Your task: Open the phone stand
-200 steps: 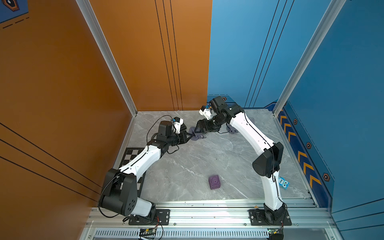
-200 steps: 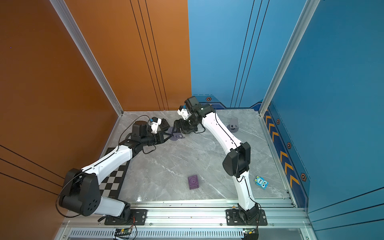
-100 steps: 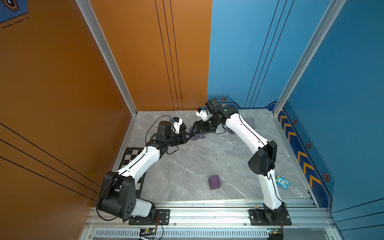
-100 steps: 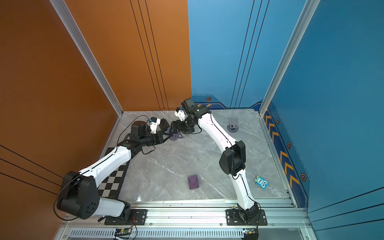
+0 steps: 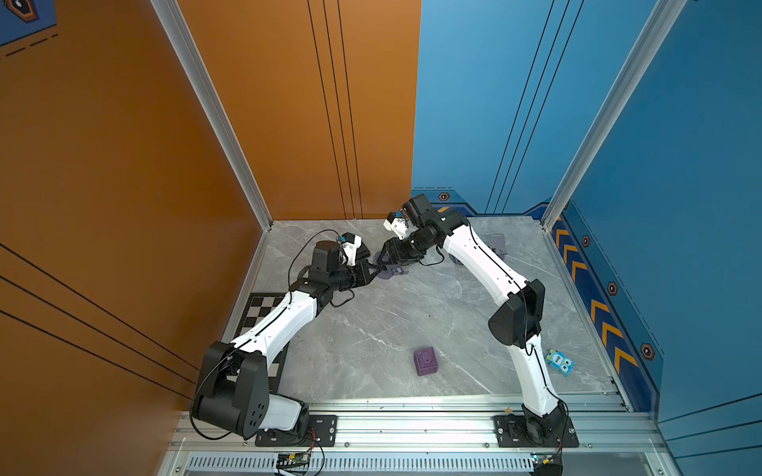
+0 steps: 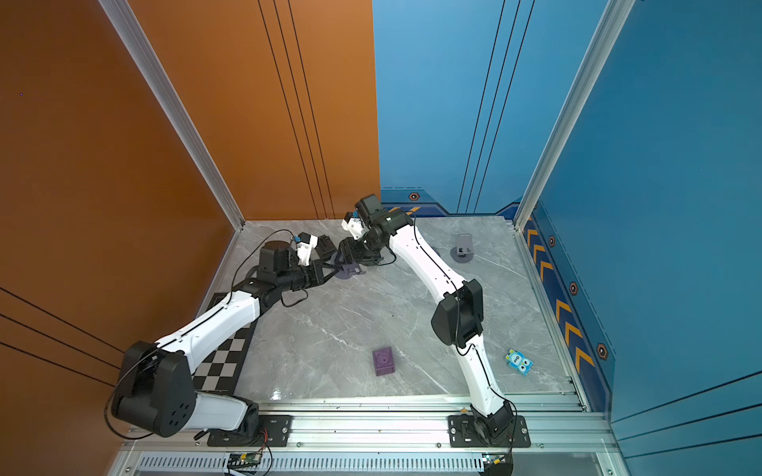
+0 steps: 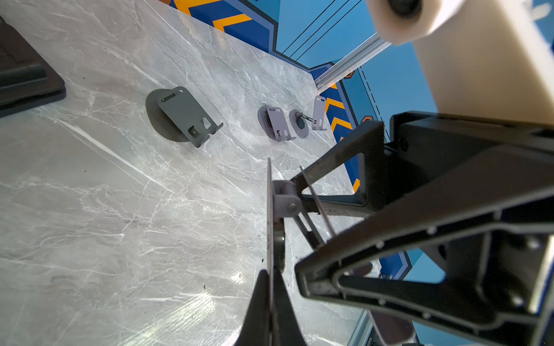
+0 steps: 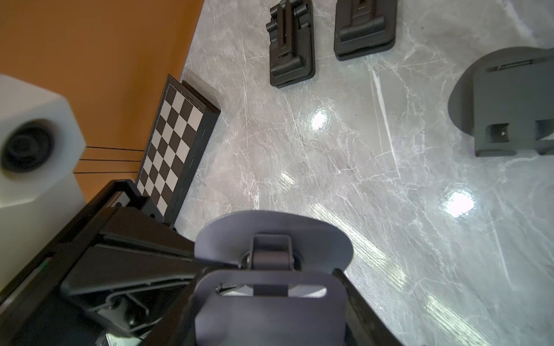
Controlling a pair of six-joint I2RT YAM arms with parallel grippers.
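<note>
While left fingers (image 7: 258, 311) stay pinched on base disc (image 8: 269, 227) of phone stand (image 6: 350, 270), right fingers (image 8: 364, 302), wide moments ago, now clamp hinged plate (image 8: 269, 317); unfolding looks ready to start.

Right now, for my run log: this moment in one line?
phone stand: partly open | left gripper: shut on base | right gripper: around plate

- In both top views the left arm (image 5: 280, 325) stretches low from its lower-left base toward frame centre; the right arm (image 5: 482, 259) rises from lower right, elbow bent, wrist angled down-left.
- Left gripper (image 5: 372, 273): jaws clamped flat on the phone stand (image 8: 269, 227) at its base.
- Right gripper (image 5: 387, 260): 2 fingers apart, straddling its plate; contact unclear.
- The 2 grippers' tips nearly meet at frame centre.
</note>
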